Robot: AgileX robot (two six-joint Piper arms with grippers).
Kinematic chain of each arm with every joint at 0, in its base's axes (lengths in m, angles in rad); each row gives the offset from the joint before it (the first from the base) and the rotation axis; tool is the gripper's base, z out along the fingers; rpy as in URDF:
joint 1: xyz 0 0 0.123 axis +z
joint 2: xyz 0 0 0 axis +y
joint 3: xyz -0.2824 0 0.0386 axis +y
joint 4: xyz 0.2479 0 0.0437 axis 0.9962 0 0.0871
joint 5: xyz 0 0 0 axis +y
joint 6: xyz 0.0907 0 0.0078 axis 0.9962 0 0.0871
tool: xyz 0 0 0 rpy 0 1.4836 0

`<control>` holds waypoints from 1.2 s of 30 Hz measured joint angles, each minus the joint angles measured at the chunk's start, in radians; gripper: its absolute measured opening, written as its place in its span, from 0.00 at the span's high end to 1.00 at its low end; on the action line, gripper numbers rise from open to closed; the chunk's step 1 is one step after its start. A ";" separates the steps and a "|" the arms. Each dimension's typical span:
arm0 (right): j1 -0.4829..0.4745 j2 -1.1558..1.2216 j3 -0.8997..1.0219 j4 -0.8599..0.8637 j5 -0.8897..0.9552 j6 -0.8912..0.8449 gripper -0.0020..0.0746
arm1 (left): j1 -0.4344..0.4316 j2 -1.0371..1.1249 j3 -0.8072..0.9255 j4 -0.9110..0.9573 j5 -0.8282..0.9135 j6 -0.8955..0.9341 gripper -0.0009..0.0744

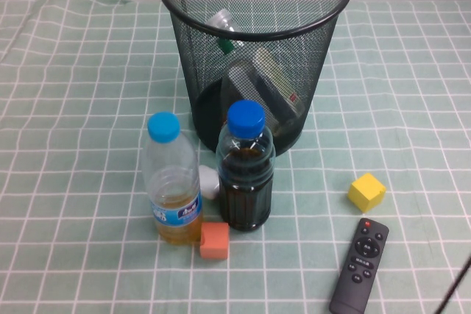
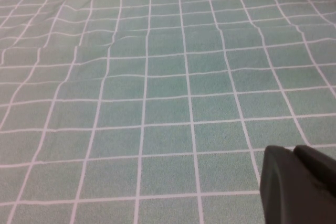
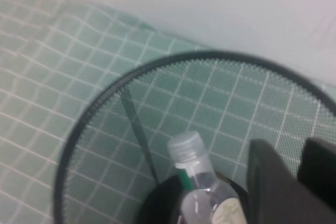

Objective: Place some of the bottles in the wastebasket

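High view first: the wastebasket (image 1: 254,5) stands upright at the far middle of the worktop (image 1: 73,108), which is covered by a green cloth with a white grid. Inside it the clear plastic bottle (image 1: 221,23) with a white cap and green neck label leans against the mesh wall, cap up near the rim. A second, darker bottle (image 1: 276,82) lies tilted lower in the basket, seen only through the mesh, so its details are unclear.

Just in front of the basket stand two upright bottles side by side. One is a clear one with a light-blue cap (image 1: 171,182), holding yellowish liquid. The other is a dark one with a blue cap (image 1: 245,174). A small white object (image 1: 209,182) shows between them. An orange cube (image 1: 214,240) sits at their feet, touching or nearly touching both. A yellow cube (image 1: 366,191) and a black remote (image 1: 359,265) lie well apart to the right.

Only a thin dark piece of an arm shows in the high view, at the lower right edge. The right wrist view has the right hand (image 3: 296,182) above the basket's rim — its two dark fingers stand apart with nothing between them. The left hand (image 2: 299,184) hangs over bare cloth — it is shut on nothing.
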 joint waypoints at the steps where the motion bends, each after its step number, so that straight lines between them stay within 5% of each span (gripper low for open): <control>1: 0.000 -0.025 0.000 0.011 0.002 0.000 0.87 | 0.000 0.000 0.000 0.000 0.000 0.000 0.99; 11: 0.000 -0.233 0.059 0.073 0.013 -0.040 0.97 | 0.000 0.000 0.000 0.000 0.000 0.000 0.99; 25: 0.000 -0.721 0.769 -0.110 0.017 -0.027 0.98 | 0.000 0.000 0.000 0.000 0.000 0.000 0.99; 36: -0.005 -0.968 1.115 -0.217 0.006 -0.017 0.98 | 0.000 0.000 0.000 0.000 0.000 0.000 0.99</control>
